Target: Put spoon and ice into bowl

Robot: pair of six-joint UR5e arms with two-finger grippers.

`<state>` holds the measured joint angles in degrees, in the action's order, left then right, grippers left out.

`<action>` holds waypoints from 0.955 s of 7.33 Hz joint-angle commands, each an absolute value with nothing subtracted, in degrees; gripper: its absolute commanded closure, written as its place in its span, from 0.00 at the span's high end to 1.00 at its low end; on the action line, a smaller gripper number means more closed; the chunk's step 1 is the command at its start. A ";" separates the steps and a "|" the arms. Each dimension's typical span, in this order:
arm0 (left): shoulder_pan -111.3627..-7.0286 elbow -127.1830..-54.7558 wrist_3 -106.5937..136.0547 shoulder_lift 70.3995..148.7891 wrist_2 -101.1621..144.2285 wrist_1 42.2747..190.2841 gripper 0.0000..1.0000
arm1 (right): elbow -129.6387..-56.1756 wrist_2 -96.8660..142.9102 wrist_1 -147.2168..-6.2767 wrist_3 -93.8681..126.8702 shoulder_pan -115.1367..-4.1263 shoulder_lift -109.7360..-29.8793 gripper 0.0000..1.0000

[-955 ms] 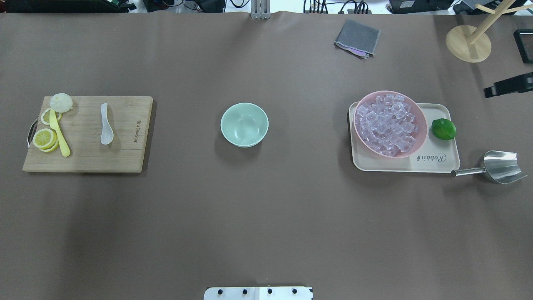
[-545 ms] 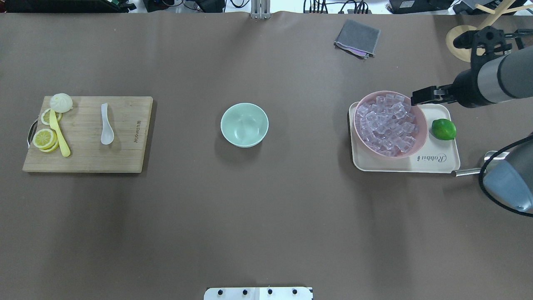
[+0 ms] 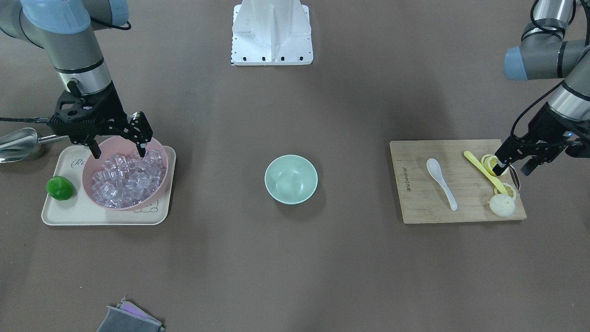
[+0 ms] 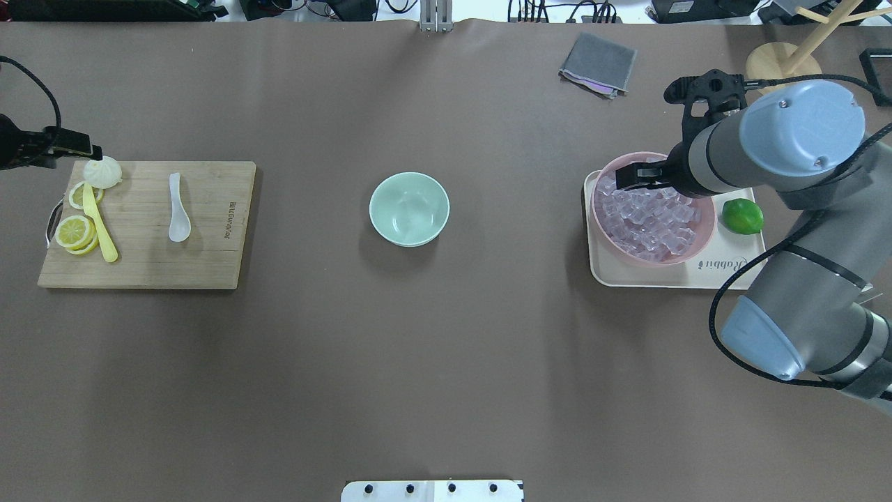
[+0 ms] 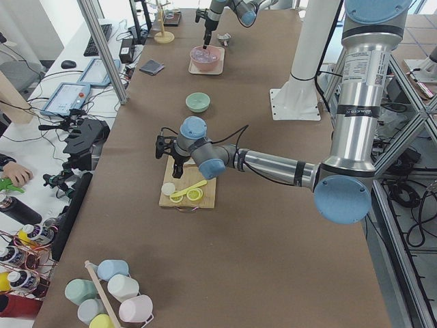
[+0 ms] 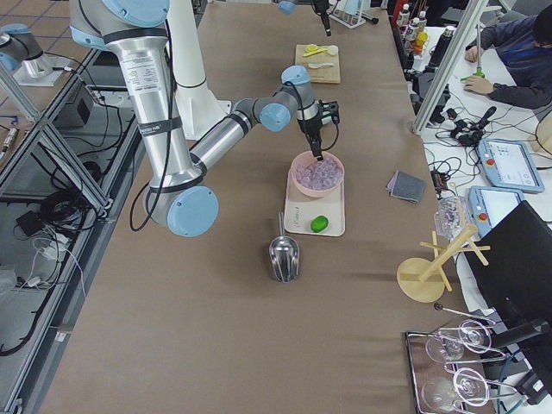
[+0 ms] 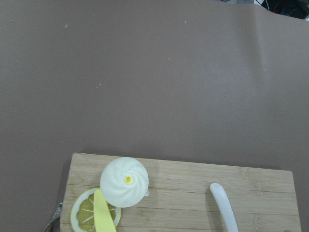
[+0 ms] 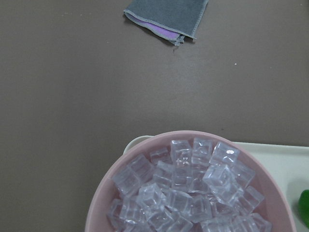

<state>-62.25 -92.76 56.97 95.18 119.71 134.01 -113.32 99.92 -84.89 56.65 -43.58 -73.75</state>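
The white spoon (image 3: 441, 183) lies on the wooden cutting board (image 3: 424, 207), also in the overhead view (image 4: 179, 209); its handle shows in the left wrist view (image 7: 224, 208). The mint-green bowl (image 4: 409, 209) stands empty mid-table (image 3: 291, 179). Several clear ice cubes (image 4: 648, 217) fill a pink bowl (image 3: 159, 147), close up in the right wrist view (image 8: 193, 193). My right gripper (image 3: 119, 150) is open and empty, just above the ice. My left gripper (image 3: 510, 168) is open and empty over the board's outer end, by the lemon slices, away from the spoon.
The pink bowl sits on a beige tray (image 4: 732, 275) with a lime (image 4: 742, 215). A steel scoop (image 3: 18, 143) lies beside the tray. Lemon slices (image 4: 75, 231), a yellow utensil (image 4: 101, 226) and a white bun (image 4: 102, 171) share the board. A grey cloth (image 4: 598, 64) lies far back.
The right arm has swung in from the right and now hangs over the pink bowl. The left arm has come into view at the board's far left corner.
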 commanded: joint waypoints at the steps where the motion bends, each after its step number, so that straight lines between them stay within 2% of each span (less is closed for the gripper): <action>1: -57.85 -92.02 60.61 96.59 115.33 133.86 0.70 | -112.76 98.53 -85.17 56.87 -42.36 -72.86 0.90; 3: -51.71 -91.67 64.58 97.46 108.50 133.77 0.62 | -112.76 98.53 -85.17 56.78 -42.28 -72.95 0.91; 4: -50.03 -90.36 65.82 98.60 106.89 133.86 0.54 | -112.76 98.53 -84.99 56.78 -42.28 -72.95 0.91; 7: -48.17 -87.28 65.92 101.16 104.60 133.86 0.50 | -112.85 98.17 -84.99 56.69 -42.19 -73.04 0.91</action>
<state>-48.89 -88.26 65.82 100.43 105.60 133.86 -112.81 98.29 -84.97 56.70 -42.21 -73.03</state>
